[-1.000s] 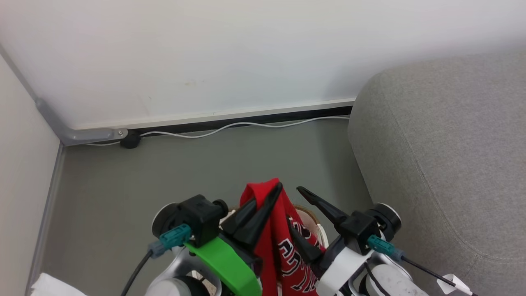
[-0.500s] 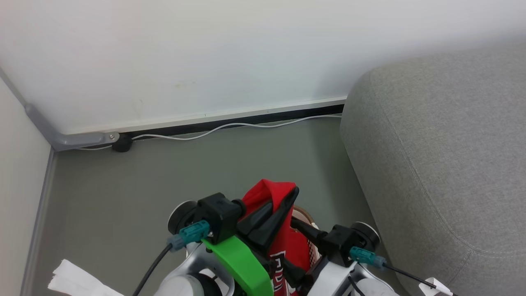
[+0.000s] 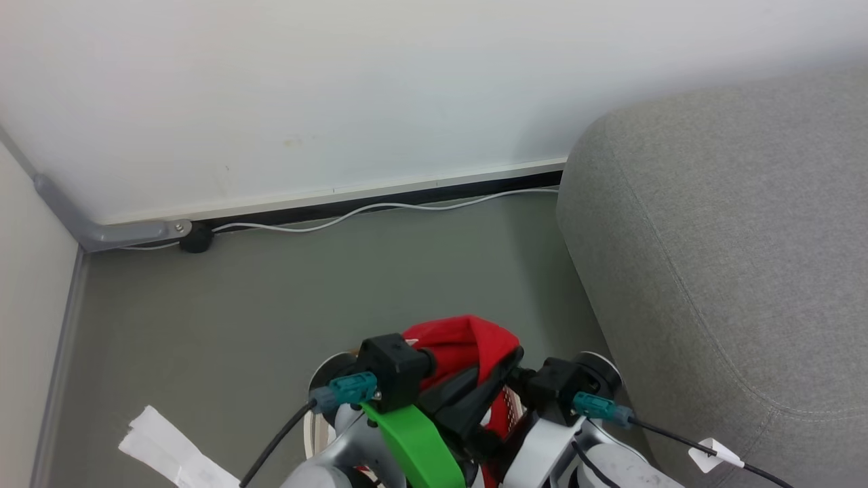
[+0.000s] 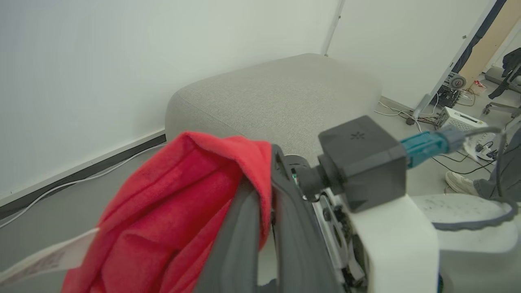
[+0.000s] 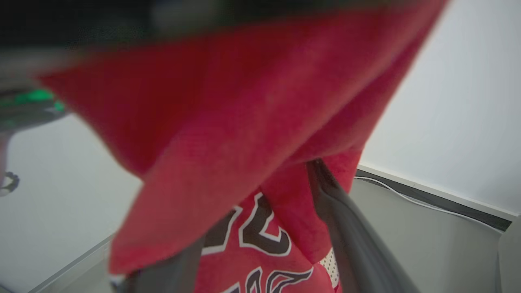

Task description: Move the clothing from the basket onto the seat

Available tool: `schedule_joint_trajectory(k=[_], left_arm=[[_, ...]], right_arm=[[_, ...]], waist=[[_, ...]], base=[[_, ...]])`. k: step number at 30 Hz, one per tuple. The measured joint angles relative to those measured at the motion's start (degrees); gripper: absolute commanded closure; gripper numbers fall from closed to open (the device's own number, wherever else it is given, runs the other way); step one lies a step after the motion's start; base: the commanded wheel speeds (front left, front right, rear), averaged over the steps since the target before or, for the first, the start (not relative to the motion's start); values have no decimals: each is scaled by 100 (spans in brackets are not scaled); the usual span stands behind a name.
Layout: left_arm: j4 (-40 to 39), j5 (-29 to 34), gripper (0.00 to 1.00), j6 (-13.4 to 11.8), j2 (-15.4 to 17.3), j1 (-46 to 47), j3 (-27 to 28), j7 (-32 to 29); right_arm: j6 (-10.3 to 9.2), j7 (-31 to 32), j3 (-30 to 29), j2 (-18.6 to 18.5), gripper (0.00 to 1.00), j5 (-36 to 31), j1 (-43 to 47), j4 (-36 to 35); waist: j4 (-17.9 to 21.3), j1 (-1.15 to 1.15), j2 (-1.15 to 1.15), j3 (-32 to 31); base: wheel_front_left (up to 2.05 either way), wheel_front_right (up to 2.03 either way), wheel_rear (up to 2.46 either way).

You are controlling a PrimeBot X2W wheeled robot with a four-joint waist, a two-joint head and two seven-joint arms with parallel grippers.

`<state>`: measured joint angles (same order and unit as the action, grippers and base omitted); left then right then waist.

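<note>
Item: red jersey [image 3: 468,339] [image 4: 171,195] [image 5: 244,122], black lettering outlined in white.
Location: lifted off the floor, above the basket [image 3: 313,427], whose rim peeks out below the arms; beside the grey sofa [image 3: 732,271] [image 4: 276,93], not on it.
Left gripper [image 3: 505,359] [image 4: 266,179]: clenched on a fold of the jersey.
Right gripper [image 5: 256,211]: released, fingers spread wide, cloth hanging between them.
Floor: white cable [image 3: 380,207] along the wall.
</note>
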<state>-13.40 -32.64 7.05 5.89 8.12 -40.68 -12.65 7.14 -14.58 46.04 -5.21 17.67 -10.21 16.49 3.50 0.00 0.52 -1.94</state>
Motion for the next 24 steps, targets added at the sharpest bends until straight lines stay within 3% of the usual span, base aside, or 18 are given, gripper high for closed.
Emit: schedule_joint_trajectory(k=[7,8,9,10,11,24], left_arm=[[-60,-372,100,1,204,143,-202,-91],[-78,-458,100,0,210,157,-225,-92],[-87,-522,100,0,223,182,-242,-92],[-101,-567,100,0,236,221,-258,-92],[-127,-606,100,0,238,252,-274,-92],[-187,-702,100,1,461,340,-135,-7]], right_arm=[[0,0,43,-71,0,76,-118,2],[0,0,54,-80,4,118,-118,1],[0,-1,69,-89,50,167,-119,-2],[0,-1,83,-102,72,222,-120,-2],[0,0,111,-116,100,267,-126,-1],[0,0,301,-198,100,754,-227,-260]], waist=[[27,0,0,6],[30,0,0,8],[31,0,0,9],[33,0,0,11],[33,0,0,12],[43,0,0,61]], base=[[0,0,0],[0,0,0],[0,0,0],[0,0,0],[0,0,0],[0,0,0]])
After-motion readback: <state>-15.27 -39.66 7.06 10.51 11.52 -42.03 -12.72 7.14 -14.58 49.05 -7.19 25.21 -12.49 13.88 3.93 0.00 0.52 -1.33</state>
